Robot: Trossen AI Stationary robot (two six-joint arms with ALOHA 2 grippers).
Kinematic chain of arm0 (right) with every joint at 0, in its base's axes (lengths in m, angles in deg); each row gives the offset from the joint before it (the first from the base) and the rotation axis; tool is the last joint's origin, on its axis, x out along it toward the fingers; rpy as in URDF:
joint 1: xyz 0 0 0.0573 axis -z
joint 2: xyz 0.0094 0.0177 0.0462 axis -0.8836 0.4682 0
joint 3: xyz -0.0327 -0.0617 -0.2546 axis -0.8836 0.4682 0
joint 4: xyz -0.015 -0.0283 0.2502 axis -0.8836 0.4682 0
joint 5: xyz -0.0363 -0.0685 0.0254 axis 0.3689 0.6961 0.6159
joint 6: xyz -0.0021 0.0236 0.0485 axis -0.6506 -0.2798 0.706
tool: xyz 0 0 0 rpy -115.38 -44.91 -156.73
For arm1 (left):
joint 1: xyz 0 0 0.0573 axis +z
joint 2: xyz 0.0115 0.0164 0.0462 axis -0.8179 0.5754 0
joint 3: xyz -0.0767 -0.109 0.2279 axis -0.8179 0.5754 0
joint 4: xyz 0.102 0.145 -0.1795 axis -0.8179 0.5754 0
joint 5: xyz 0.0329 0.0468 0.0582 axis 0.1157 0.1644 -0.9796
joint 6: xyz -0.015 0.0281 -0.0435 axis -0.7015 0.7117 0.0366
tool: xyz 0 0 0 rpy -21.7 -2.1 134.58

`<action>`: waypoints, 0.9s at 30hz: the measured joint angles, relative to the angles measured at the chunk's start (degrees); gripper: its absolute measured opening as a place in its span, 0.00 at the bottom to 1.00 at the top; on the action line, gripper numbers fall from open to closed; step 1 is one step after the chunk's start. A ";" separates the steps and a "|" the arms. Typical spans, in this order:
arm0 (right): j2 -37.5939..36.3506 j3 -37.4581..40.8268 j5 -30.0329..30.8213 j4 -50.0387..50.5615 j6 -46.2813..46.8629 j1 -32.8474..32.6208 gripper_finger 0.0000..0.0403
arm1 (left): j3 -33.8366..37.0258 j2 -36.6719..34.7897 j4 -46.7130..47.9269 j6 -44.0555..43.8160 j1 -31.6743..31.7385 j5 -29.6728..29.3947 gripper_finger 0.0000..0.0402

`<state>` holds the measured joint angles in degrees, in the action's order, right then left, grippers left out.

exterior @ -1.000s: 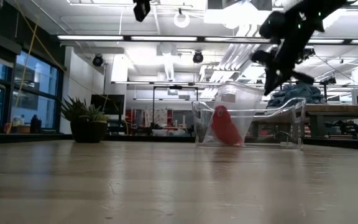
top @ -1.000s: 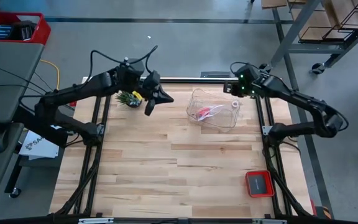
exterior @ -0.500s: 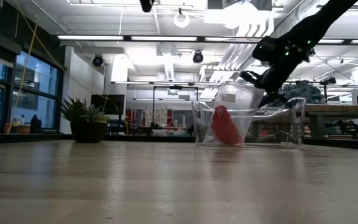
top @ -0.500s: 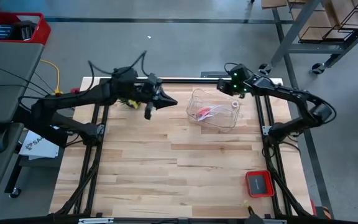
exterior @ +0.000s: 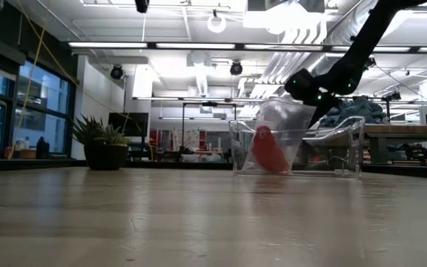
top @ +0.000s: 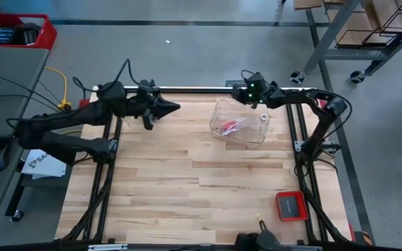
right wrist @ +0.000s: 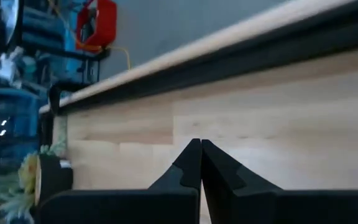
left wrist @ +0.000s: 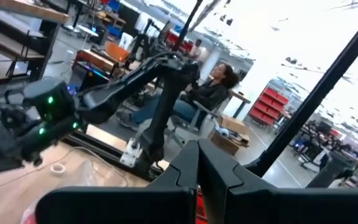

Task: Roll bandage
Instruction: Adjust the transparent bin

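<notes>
While both arms reach over the far edge of the wooden table [top: 187, 181], the bandage [top: 230, 126] lies inside a clear plastic container [top: 241, 123] at the far middle of the table, as a compact red bundle in a clear plastic bag. In the low view the bandage [exterior: 268, 151] stands against the container's [exterior: 296, 147] near wall. The right gripper [top: 241, 93] hangs above the container's far edge, very near the bandage but not touching it; its fingers [right wrist: 197, 163] are pressed together and hold nothing. The left gripper [top: 172, 107] is well apart from the bandage, near a small potted plant [exterior: 104, 143], and its fingers [left wrist: 197, 163] are also closed on nothing. A small red tray [top: 291, 205] sits near the right front corner.
</notes>
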<state>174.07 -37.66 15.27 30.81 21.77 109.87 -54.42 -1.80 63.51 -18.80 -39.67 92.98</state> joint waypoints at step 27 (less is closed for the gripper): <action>1.34 -0.02 -0.80 -4.44 -1.30 -22.74 0.00 | 1.62 -5.28 5.44 3.70 -6.42 -6.41 0.00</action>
<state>175.41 -37.69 14.47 26.37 20.47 87.14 -52.80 -7.08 68.95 -15.10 -46.09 86.57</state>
